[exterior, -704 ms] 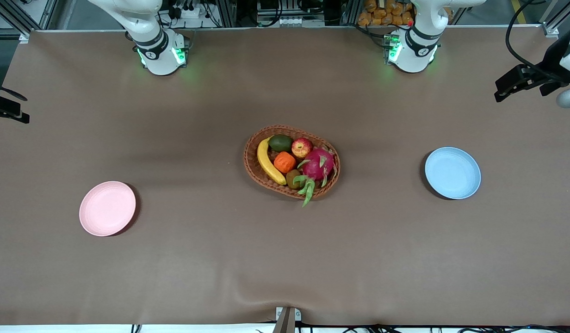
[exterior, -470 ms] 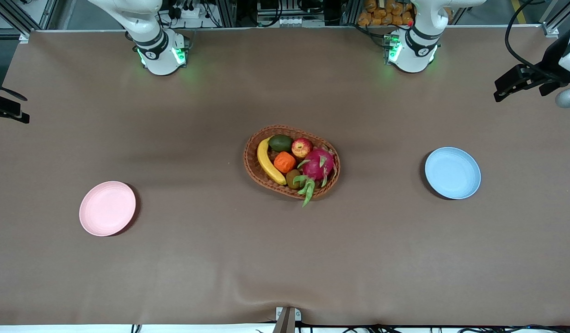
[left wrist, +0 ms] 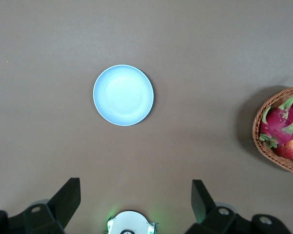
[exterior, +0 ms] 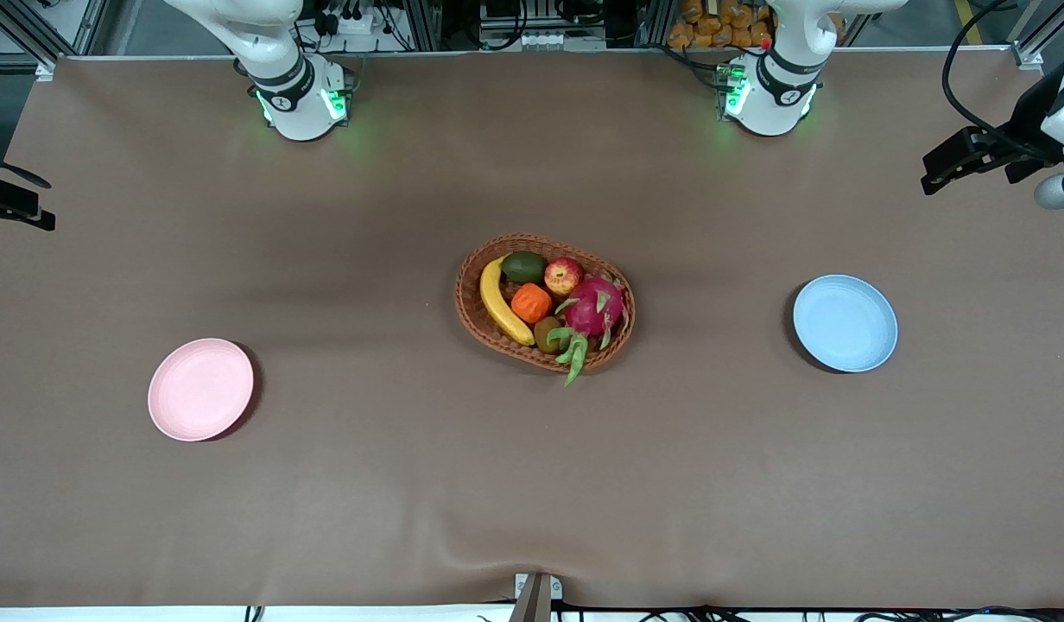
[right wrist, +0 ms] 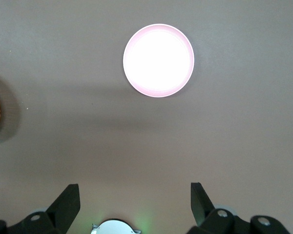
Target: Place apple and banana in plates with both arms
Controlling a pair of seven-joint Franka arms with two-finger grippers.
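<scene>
The apple (exterior: 563,276) and banana (exterior: 502,303) lie in the basket (exterior: 476,320), between the two plates (exterior: 200,389) (exterior: 845,323).

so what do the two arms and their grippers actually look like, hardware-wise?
Both are white jointed arms with dark grey joint bands. The right arm's white base and the left arm's white base glow green. The left arm's black gripper and the right arm's black gripper each show two matte black wedge-shaped fingers on black mounts with round fasteners. A black cable loops beside the left arm's wrist.
</scene>
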